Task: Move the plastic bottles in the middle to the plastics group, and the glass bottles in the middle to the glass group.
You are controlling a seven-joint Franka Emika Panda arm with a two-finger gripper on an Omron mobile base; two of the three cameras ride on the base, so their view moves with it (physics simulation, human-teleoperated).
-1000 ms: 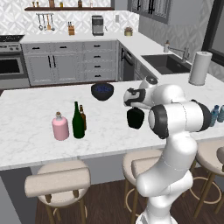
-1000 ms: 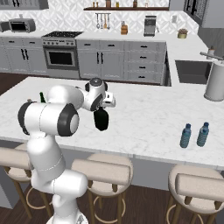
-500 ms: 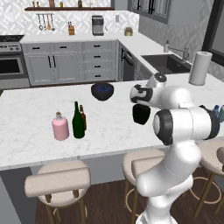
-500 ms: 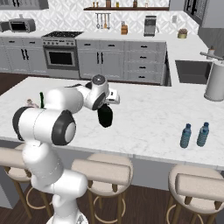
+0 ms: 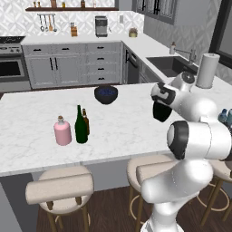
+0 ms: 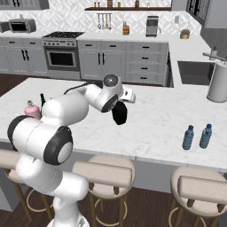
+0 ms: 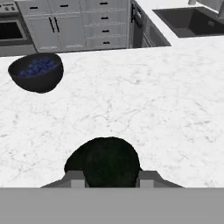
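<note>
My gripper [image 5: 161,97] is shut on the squat black glass bottle [image 5: 161,111], which hangs just above the counter right of the middle. The hand view looks down on this bottle [image 7: 111,161] between the fingertips [image 7: 74,177]. At the left stand the pink squat bottle [image 5: 62,132], the slim brown bottle [image 5: 85,120] and the tall dark-green wine bottle [image 5: 80,128], close together. Two pale-blue plastic bottles [image 6: 189,137] [image 6: 205,136] stand side by side at the counter's right end. From the right base, the gripper [image 6: 119,103] and black bottle [image 6: 119,114] show mid-counter.
A dark bowl of blueberries [image 5: 106,94] sits toward the back of the island [image 5: 31,118]. A paper towel roll [image 5: 206,70] stands at the far right beside the sink [image 5: 170,64]. Stools [image 5: 59,188] line the front edge.
The arm has carried the black bottle to the right over the counter, away from the pink, brown and green bottles. The other bottles have stayed put.
</note>
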